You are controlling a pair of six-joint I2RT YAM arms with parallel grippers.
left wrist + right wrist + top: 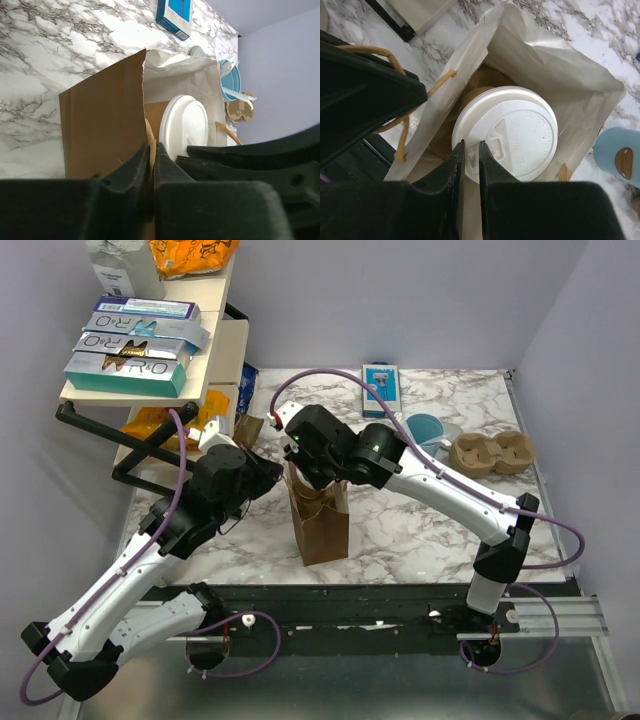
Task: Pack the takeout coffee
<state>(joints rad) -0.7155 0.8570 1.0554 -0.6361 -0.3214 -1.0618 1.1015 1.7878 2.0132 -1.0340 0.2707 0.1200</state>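
A brown paper bag (322, 525) stands open in the middle of the table. The takeout coffee (512, 131), with its round white lid on, sits inside the bag's mouth; its cream-tan side barely shows. My right gripper (471, 145) reaches down into the bag and is shut on the lid's rim. My left gripper (152, 146) is shut on the bag's cord handle and holds the bag open. The lid also shows in the left wrist view (184, 125). In the top view the right gripper (312, 472) hides the cup.
A light-blue mug (428, 430) and a brown pulp cup carrier (492, 452) sit at the back right. A blue box (381, 388) lies at the back. A shelf (150, 392) with stacked boxes stands at the left, with orange packets below it.
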